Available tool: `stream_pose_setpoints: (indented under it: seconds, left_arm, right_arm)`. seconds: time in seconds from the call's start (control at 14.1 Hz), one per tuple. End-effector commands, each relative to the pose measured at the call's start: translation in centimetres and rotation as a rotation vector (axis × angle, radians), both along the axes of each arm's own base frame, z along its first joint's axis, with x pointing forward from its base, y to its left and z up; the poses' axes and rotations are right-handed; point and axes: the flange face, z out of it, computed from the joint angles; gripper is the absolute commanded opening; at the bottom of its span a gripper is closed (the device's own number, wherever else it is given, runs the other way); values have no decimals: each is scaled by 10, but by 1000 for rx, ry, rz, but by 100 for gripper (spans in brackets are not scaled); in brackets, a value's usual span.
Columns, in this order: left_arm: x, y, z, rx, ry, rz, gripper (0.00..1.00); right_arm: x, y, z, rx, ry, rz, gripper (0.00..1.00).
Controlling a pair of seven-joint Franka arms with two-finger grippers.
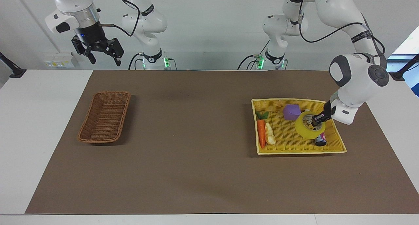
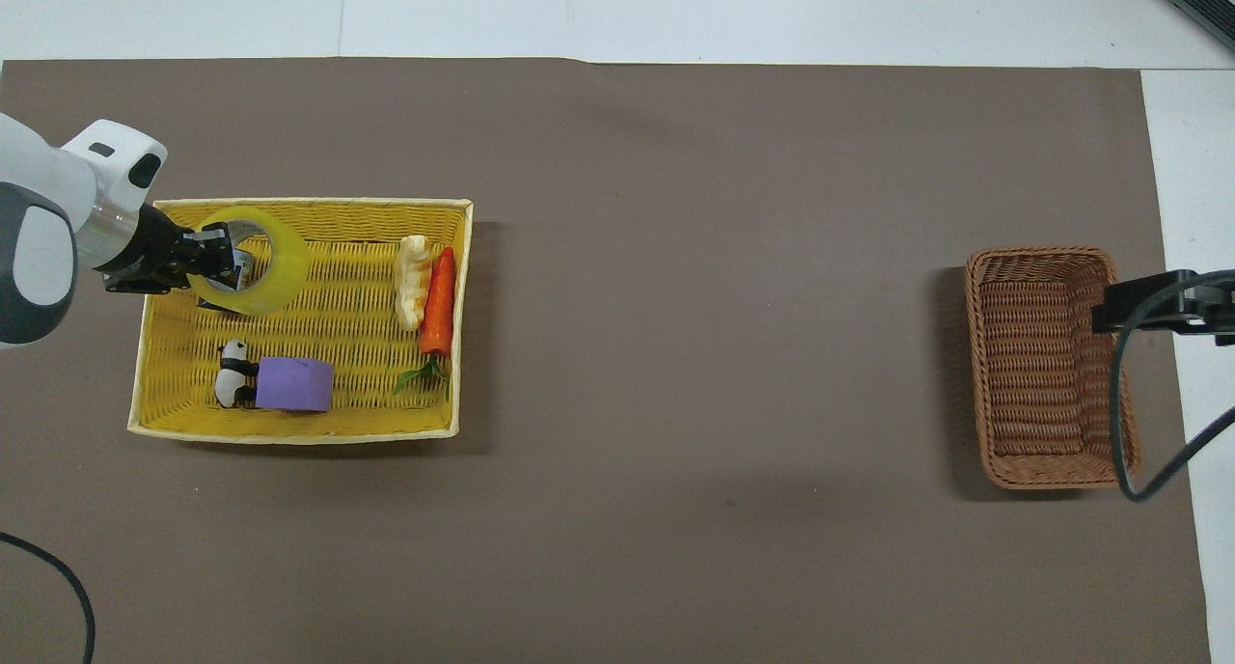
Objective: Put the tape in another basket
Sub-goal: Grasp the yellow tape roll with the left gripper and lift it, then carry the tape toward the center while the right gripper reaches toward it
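Note:
The yellow tape roll [image 1: 307, 128] hangs tilted from my left gripper [image 1: 318, 119], which is shut on its rim and holds it above the yellow tray [image 1: 332, 149]. In the overhead view the tape [image 2: 265, 280] and the left gripper [image 2: 214, 257] are over the tray's [image 2: 289, 428] corner farthest from the robots at the left arm's end. The dark-brown wicker basket [image 1: 105, 116] stands empty at the right arm's end of the table; it also shows in the overhead view [image 2: 1047, 365]. My right gripper [image 1: 98, 51] waits open, high in the air by that basket.
The tray holds a purple cube [image 1: 291, 112], a small panda figure [image 2: 232, 386], a carrot [image 1: 261, 134], a pale corn-like toy [image 1: 270, 134] and a small can [image 1: 321, 140]. A brown mat [image 1: 196, 146] covers the table between tray and basket.

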Motion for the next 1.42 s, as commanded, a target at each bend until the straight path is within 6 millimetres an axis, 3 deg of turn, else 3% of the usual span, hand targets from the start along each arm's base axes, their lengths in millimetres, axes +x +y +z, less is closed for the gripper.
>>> stream_pose_setpoints:
  seconds: [0.0, 0.14, 0.36, 0.43, 0.57, 0.64, 0.92, 1.14, 1.35]
  left_arm:
    - [1, 10, 51, -6, -12, 0, 0]
    - [2, 14, 82, -6, -7, -1, 0]
    - [-2, 16, 107, 3, 9, -6, 0]
    - [-6, 10, 119, 36, 13, -33, 0]
    - [-10, -4, 122, 43, 27, -58, 0]
    - [-11, -20, 122, 39, 34, -84, 0]
    - [-21, -77, 130, 19, 35, -175, 0]
    - [-33, -136, 133, 0, 34, -275, 0]
    - [-51, -195, 137, -8, 37, -281, 0]
  right_arm:
    - [1, 6, -12, 21, -7, 37, 100]
    - [5, 19, -21, 54, -12, 57, 100]
    - [12, 54, -26, 71, -53, 111, 100]
    - [14, 65, -26, 75, -67, 126, 100]
    - [17, 66, -35, 74, -60, 134, 100]
    - [18, 64, -43, 74, -45, 128, 100]
    - [21, 71, -42, 122, -66, 112, 100]
    - [25, 121, -49, 183, -74, 65, 100]
    - [27, 197, -54, 362, -90, -23, 100]
